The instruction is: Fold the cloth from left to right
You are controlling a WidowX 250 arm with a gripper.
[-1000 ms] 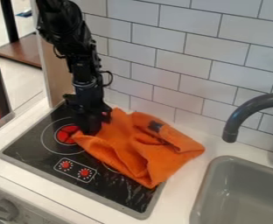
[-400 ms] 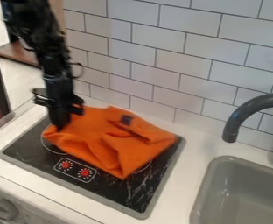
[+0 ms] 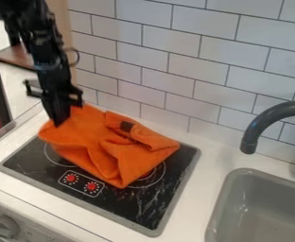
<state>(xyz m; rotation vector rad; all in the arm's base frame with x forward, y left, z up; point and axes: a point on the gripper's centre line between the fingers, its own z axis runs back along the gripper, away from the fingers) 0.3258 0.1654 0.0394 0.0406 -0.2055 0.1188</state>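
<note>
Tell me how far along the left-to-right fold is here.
Early on, it seems. Done: the end effector is at the orange cloth's upper left end. In hand: working that end, though a firm grip can't be confirmed. Left: the left part lies out over the stovetop, not across the right, so carrying it over and laying it down likely remain.

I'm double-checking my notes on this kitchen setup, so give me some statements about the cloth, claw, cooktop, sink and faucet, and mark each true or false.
1. The claw is at the cloth's left part in the camera view. True.
2. The cloth lies in the sink. False; it lies mostly on the black cooktop.
3. The cloth carries a dark patch. True.
4. The faucet is left of the cloth. False; it is to the right.
</note>
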